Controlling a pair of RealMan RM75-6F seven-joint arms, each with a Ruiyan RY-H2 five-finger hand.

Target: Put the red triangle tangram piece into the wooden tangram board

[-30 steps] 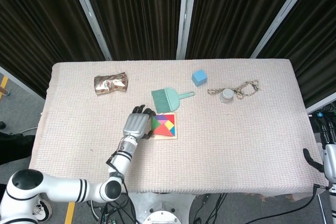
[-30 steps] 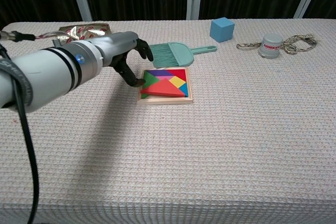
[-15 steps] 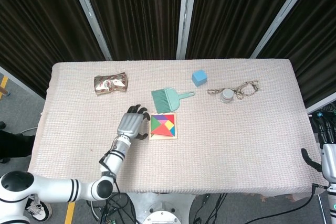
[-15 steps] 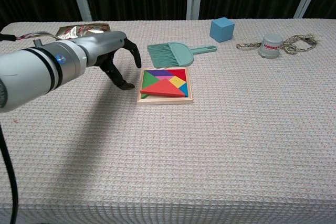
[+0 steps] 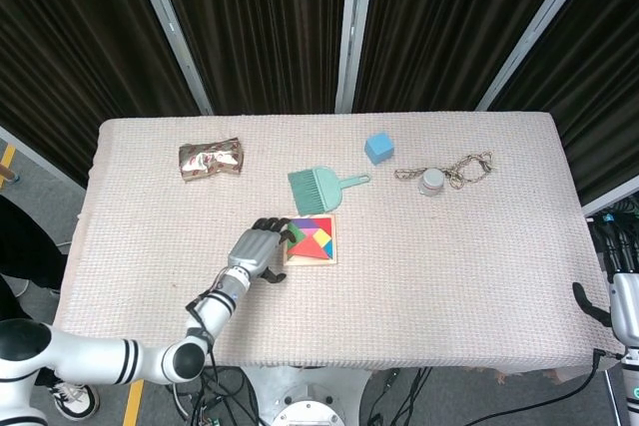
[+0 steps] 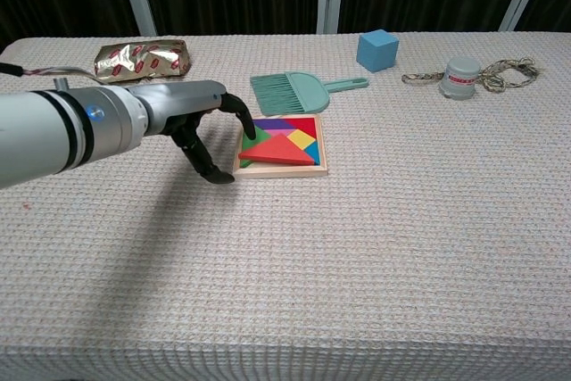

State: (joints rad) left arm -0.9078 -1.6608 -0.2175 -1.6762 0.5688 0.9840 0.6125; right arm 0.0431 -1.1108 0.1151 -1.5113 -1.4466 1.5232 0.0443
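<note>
The wooden tangram board (image 5: 332, 239) (image 6: 322, 144) lies mid-table, filled with coloured pieces. The red triangle (image 6: 280, 151) (image 5: 310, 252) lies along its near side; its left corner seems to ride over the frame. My left hand (image 6: 207, 129) (image 5: 257, 248) is at the board's left edge with its fingers spread and nothing in it. One fingertip (image 6: 251, 128) reaches over the green piece at that edge, and the thumb points down at the cloth. Only a sliver of my right arm (image 5: 621, 304) shows, at the table's lower right corner, far from the board.
A teal hand brush (image 5: 321, 186) (image 6: 294, 91) lies just behind the board. A foil snack bag (image 5: 210, 158) is at the back left, a blue cube (image 5: 377, 147) behind the brush, and a small grey-lidded jar with a cord (image 5: 431, 181) to the right.
My left hand drew back left from the board, then came in again lower, at its near-left corner. The red triangle has kept its place.
</note>
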